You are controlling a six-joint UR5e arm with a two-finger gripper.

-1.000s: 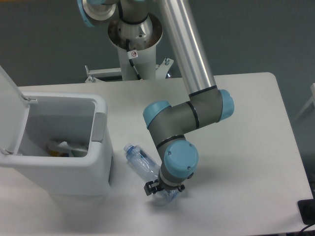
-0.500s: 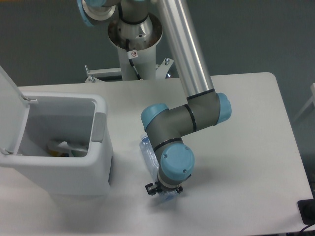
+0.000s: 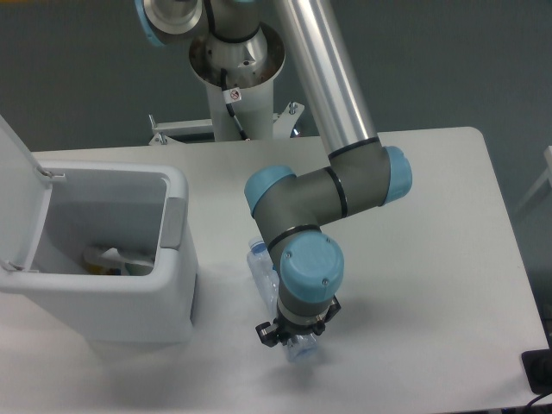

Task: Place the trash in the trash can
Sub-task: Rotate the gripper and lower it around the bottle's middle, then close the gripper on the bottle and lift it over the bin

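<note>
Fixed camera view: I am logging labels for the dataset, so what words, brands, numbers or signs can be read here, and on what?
No text can be read anywhere.
Small sticker with a red mark on the robot's base column: too small to read.
Plastic bottle: any label is blurred and mostly hidden by the arm.
Trash can: no visible lettering.

Crushed clear bottle (image 3: 263, 269) lies tilted under the arm's wrist, blue cap hidden. Gripper (image 3: 296, 342) sits at its lower end; fingers obscured, grip unconfirmed. White trash can (image 3: 129, 297) stands left on the worktop (image 3: 431, 259), lid (image 3: 15, 198) open, whitish scraps inside.
</note>
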